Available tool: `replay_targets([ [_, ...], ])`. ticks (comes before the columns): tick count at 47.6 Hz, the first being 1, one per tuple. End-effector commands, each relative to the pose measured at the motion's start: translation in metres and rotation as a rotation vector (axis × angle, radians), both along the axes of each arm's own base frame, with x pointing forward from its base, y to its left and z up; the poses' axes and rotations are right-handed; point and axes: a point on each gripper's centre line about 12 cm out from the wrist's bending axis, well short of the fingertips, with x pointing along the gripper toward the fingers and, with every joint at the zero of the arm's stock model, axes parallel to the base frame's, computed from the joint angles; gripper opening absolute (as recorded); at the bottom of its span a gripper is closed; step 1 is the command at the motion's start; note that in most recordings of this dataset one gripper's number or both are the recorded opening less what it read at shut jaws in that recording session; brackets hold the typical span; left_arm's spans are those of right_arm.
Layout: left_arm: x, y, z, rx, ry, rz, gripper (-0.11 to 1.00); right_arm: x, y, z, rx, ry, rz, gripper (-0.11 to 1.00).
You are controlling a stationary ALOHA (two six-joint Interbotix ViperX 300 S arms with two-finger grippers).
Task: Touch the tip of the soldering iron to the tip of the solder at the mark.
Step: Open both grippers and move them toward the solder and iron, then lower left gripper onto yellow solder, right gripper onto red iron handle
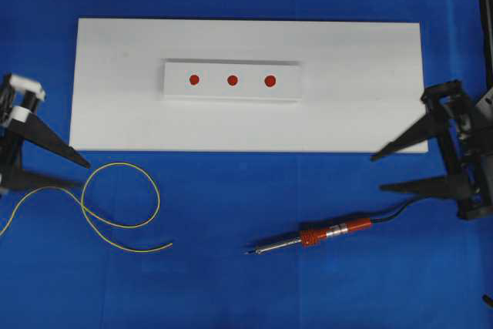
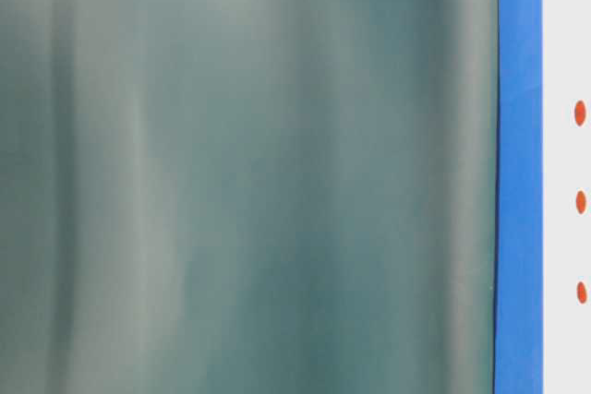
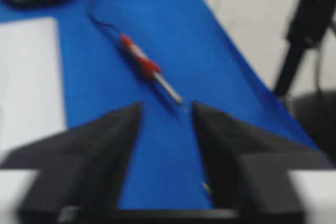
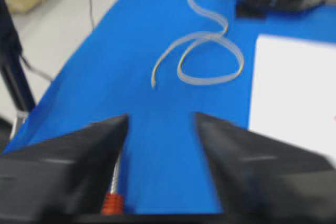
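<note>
Just right of the left pincer the solder loops on the table; left of the right pincer lies the soldering iron, tip pointing away. Nothing is picked up yet, so I judge each pincer must first grasp its tool. Both pincers stand wide apart, empty, touching nothing.

A blurred grey-green surface is filling most of the table-level view, hiding the table. The solder is running off the overhead view's left edge. Both wrist views are blurring, and the right gripper's finger is covering most of the soldering iron.
</note>
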Motion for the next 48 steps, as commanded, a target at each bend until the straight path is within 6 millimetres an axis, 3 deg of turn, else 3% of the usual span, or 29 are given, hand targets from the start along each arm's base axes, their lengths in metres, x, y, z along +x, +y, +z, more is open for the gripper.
replay_targets([
  [1, 0.003, -0.011, -0.008, 0.01, 0.021, -0.042, 0.48, 0.009, 0.007, -0.007, 0.011, 0.021, 0.014, 0.66],
  [6, 0.007, -0.02, -0.026, 0.014, 0.06, -0.07, 0.78, 0.017, 0.02, -0.023, 0.009, 0.062, 0.053, 0.91],
  [9, 0.009, -0.024, -0.036, 0.004, 0.079, -0.082, 0.86, 0.02, 0.03, -0.036, 0.018, 0.091, 0.076, 0.91],
  [14, 0.014, -0.033, -0.057, -0.02, 0.136, -0.098, 0.82, 0.022, 0.039, -0.056, 0.053, 0.122, 0.077, 0.87],
  [30, 0.03, -0.064, -0.118, -0.013, 0.271, -0.154, 0.81, 0.03, 0.064, -0.112, 0.097, 0.181, 0.034, 0.87],
  [48, 0.024, -0.077, -0.153, -0.003, 0.319, -0.197, 0.79, 0.03, 0.074, -0.143, 0.085, 0.199, -0.007, 0.87],
])
